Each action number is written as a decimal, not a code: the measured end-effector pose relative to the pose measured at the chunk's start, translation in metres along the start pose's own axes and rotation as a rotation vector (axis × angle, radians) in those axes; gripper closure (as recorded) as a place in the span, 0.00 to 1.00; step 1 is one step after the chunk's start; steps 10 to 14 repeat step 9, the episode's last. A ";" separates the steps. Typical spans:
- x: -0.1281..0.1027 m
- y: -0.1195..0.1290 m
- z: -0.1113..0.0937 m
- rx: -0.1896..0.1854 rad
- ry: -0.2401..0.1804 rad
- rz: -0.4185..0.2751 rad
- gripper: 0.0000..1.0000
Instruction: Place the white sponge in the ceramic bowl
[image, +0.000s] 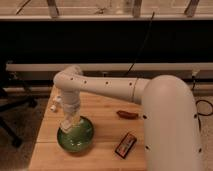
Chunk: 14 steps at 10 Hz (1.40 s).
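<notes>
"White sponge (69, 125), where is it?" asks Ben.

"I think it is the pale bit at the very tip of the tool (70, 120)," says Mia. "It is over the back left part of the ceramic bowl (88, 134). It is small, so I am not sure."

"Is the tool squeezing it?"

"I cannot tell if the tool is gripping or loose. I also cannot tell if the tip touches the bowl."

"Where is the tool?"

"It points straight down at the bowl. The big white arm (107, 88) comes in from the right side of the camera view and bends down over the table (100, 106)."

"What is the bowl like?"

"It is round, green and shiny. It sits on the wooden table, toward the left and near the front edge."

"Is there more on the table?"

"Yes, 3 more things. A small red-brown thing (127, 114) lies to the right of the bowl, a bit further back. A flat black and red packet (125, 144) lies to the right too, near the front edge. A small white thing lies near the left edge of the table. All are apart from the bowl."
</notes>
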 end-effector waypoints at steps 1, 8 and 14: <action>0.001 0.002 0.000 0.004 -0.005 0.007 0.20; -0.008 0.009 -0.009 0.026 -0.003 0.020 0.20; -0.002 0.005 -0.007 0.025 -0.001 0.019 0.20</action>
